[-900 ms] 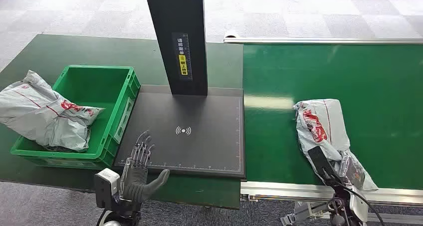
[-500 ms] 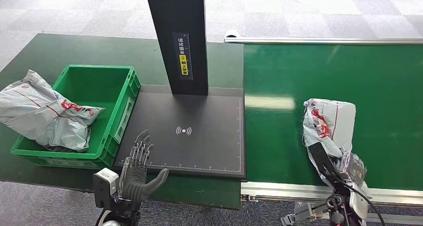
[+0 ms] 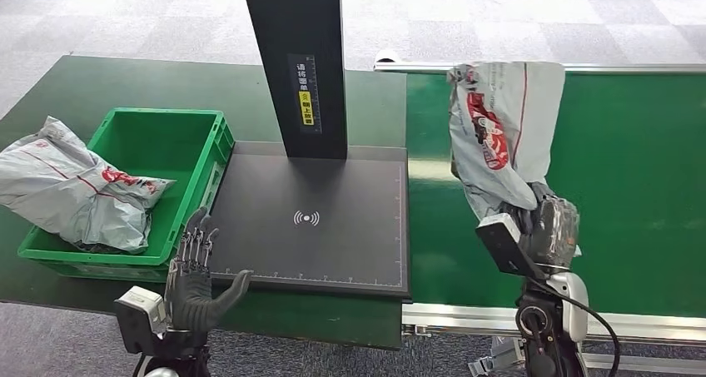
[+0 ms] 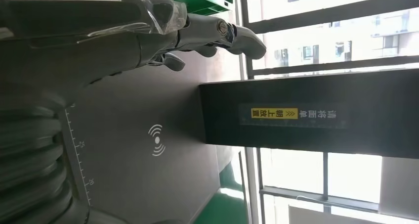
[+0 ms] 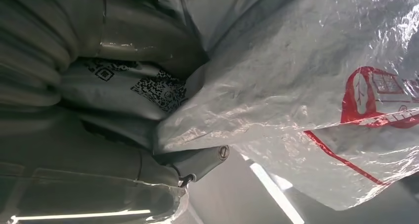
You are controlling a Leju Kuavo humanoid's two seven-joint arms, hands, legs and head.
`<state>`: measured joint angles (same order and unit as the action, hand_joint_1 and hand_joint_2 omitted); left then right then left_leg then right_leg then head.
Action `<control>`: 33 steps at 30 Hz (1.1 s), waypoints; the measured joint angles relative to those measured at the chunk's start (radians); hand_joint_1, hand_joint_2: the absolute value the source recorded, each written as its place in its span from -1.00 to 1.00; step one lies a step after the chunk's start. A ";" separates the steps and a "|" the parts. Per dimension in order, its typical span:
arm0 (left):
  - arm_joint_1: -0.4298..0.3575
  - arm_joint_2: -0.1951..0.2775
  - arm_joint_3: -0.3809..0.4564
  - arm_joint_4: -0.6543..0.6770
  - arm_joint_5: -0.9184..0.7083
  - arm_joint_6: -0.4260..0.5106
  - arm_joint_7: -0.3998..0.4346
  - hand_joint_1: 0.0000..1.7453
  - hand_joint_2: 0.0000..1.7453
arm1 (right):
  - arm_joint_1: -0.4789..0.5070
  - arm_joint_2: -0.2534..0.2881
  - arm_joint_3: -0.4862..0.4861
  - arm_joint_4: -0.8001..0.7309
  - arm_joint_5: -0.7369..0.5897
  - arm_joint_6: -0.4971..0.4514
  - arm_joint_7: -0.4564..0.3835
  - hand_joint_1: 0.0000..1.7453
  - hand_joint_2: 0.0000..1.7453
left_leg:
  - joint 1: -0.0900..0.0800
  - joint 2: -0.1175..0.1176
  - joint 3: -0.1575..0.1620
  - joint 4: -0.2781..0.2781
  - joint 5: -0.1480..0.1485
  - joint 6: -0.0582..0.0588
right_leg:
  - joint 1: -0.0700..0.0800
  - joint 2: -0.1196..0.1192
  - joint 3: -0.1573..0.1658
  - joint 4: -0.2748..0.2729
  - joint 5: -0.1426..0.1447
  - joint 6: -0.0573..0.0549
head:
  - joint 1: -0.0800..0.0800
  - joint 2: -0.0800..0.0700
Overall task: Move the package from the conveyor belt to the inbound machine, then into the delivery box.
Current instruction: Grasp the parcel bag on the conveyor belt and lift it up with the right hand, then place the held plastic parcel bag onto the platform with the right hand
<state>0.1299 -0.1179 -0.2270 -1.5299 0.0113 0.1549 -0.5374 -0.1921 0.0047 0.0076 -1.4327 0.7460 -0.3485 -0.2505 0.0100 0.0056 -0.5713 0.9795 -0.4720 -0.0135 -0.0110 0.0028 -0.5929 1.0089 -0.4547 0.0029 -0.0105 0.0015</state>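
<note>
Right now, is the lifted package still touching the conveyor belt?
Apart. The head view shows the right hand holding the package upright, its lower end in the grip above the conveyor belt.

The right hand point(image 5: 99, 115) grips a grey plastic package point(image 5: 306, 90), its grey thumb point(image 5: 197, 162) pressed against the crinkled film. A red printed logo point(image 5: 380, 98) and a thin red line point(image 5: 341, 157) mark the bag. Black codes point(image 5: 160, 88), probably 2 QR-type prints, sit on a fold beside the hand.
</note>
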 joint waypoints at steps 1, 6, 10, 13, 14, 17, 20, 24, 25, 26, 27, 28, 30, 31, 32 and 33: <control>-0.001 -0.001 0.001 -0.002 -0.004 -0.006 0.000 -1.00 1.00 | -0.002 0.003 0.038 -0.022 -0.019 0.021 -0.001 1.00 1.00 | 0.000 0.000 0.000 0.000 0.000 0.000 | 0.000 0.000 0.000 0.000 0.000 0.000 | 0.000 0.000; -0.019 -0.007 0.004 -0.003 -0.015 -0.028 0.007 -1.00 1.00 | -0.030 0.020 0.178 -0.051 -0.108 0.102 -0.008 1.00 1.00 | 0.000 0.000 0.000 0.000 0.000 0.000 | 0.000 0.000 0.000 0.000 0.000 0.000 | 0.000 0.000; -0.035 -0.018 0.004 -0.001 -0.023 -0.046 0.016 -1.00 1.00 | -0.055 0.039 0.254 -0.025 -0.160 0.163 -0.018 1.00 1.00 | 0.000 0.000 0.000 0.000 0.000 0.000 | 0.000 0.000 0.000 0.000 0.000 0.000 | 0.000 0.000; -0.047 -0.027 -0.004 0.009 -0.025 -0.056 0.019 -1.00 1.00 | -0.074 0.054 0.301 0.022 -0.186 0.197 -0.024 1.00 1.00 | 0.000 0.000 0.000 0.000 0.000 0.000 | 0.000 0.000 0.000 0.000 0.000 0.000 | 0.000 0.000; -0.049 -0.029 -0.007 0.013 -0.025 -0.057 0.019 -1.00 1.00 | -0.079 0.058 0.313 0.038 -0.191 0.203 -0.026 1.00 1.00 | 0.000 0.000 0.000 0.000 0.000 0.000 | 0.000 0.000 0.000 0.000 0.000 0.000 | 0.000 0.000; -0.056 -0.035 -0.018 0.026 -0.026 -0.059 0.019 -1.00 1.00 | -0.093 0.070 0.346 0.088 -0.200 0.215 -0.030 1.00 1.00 | 0.000 0.000 0.000 0.000 0.000 0.000 | 0.000 0.000 0.000 0.000 0.000 0.000 | 0.000 0.000; -0.057 -0.040 -0.026 0.035 -0.025 -0.058 0.019 -1.00 1.00 | -0.108 0.078 0.369 0.134 -0.202 0.227 -0.028 0.50 1.00 | 0.000 0.000 0.000 0.000 0.000 0.000 | 0.000 0.000 0.000 0.000 0.000 0.000 | 0.000 0.000; -0.057 -0.043 -0.029 0.040 -0.023 -0.053 0.026 -1.00 1.00 | -0.127 0.080 0.385 0.189 -0.205 0.248 0.002 -1.00 1.00 | 0.000 -0.001 0.000 0.000 0.000 0.000 | 0.000 0.000 0.000 0.000 0.000 0.000 | 0.000 0.000; -0.057 -0.044 -0.029 0.041 -0.023 -0.053 0.029 -1.00 1.00 | -0.131 0.080 0.387 0.202 -0.205 0.251 0.009 -1.00 1.00 | 0.000 -0.001 0.000 0.000 0.000 0.000 | 0.000 0.000 0.000 0.000 0.000 0.000 | 0.000 0.000; -0.057 -0.045 -0.029 0.041 -0.023 -0.053 0.032 -1.00 1.00 | -0.135 0.080 0.388 0.213 -0.205 0.251 0.013 -1.00 1.00 | 0.000 -0.001 0.000 0.000 0.000 0.000 | 0.000 0.000 0.000 0.000 0.000 0.000 | 0.000 0.000; -0.057 -0.045 -0.029 0.041 -0.023 -0.053 0.034 -1.00 1.00 | -0.138 0.080 0.388 0.222 -0.205 0.251 0.016 -1.00 1.00 | 0.000 -0.001 0.000 0.000 0.000 0.000 | 0.000 0.000 0.000 0.000 0.000 0.000 | 0.000 0.000; -0.057 -0.046 -0.029 0.041 -0.023 -0.053 0.034 -1.00 1.00 | -0.141 0.080 0.389 0.230 -0.205 0.251 0.018 -1.00 1.00 | 0.000 -0.001 0.000 0.000 0.000 0.000 | 0.000 0.000 0.000 0.000 0.000 0.000 | 0.000 0.000; -0.057 -0.046 -0.030 0.041 -0.023 -0.053 0.035 -1.00 1.00 | -0.146 0.080 0.389 0.242 -0.205 0.251 0.020 -1.00 1.00 | 0.000 -0.001 0.000 0.000 0.000 0.000 | 0.000 0.000 0.000 0.000 0.000 0.000 | 0.000 0.000; -0.057 -0.046 -0.030 0.041 -0.023 -0.053 0.035 -1.00 1.00 | -0.148 0.080 0.389 0.247 -0.205 0.251 0.020 -1.00 1.00 | 0.000 -0.001 0.000 0.000 0.000 0.000 | 0.000 0.000 0.000 0.000 0.000 0.000 | 0.000 0.000; -0.057 -0.046 -0.030 0.041 -0.023 -0.053 0.035 -1.00 1.00 | -0.150 0.080 0.390 0.251 -0.205 0.251 0.020 -1.00 1.00 | 0.000 -0.001 0.000 0.000 0.000 0.000 | 0.000 0.000 0.000 0.000 0.000 0.000 | 0.000 0.000; -0.057 -0.046 -0.030 0.041 -0.023 -0.053 0.035 -1.00 1.00 | -0.151 0.080 0.390 0.255 -0.205 0.251 0.020 -1.00 1.00 | 0.000 -0.001 0.000 0.000 0.000 0.000 | 0.000 0.000 0.000 0.000 0.000 0.000 | 0.000 0.000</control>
<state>0.0725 -0.1640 -0.2574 -1.4893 -0.0118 0.1019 -0.5024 -0.3432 0.0847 0.3974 -1.1776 0.5412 -0.0973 -0.2304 0.0099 0.0050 -0.5714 0.9797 -0.4718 -0.0136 -0.0112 0.0026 -0.5932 1.0089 -0.4547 0.0029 -0.0105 0.0015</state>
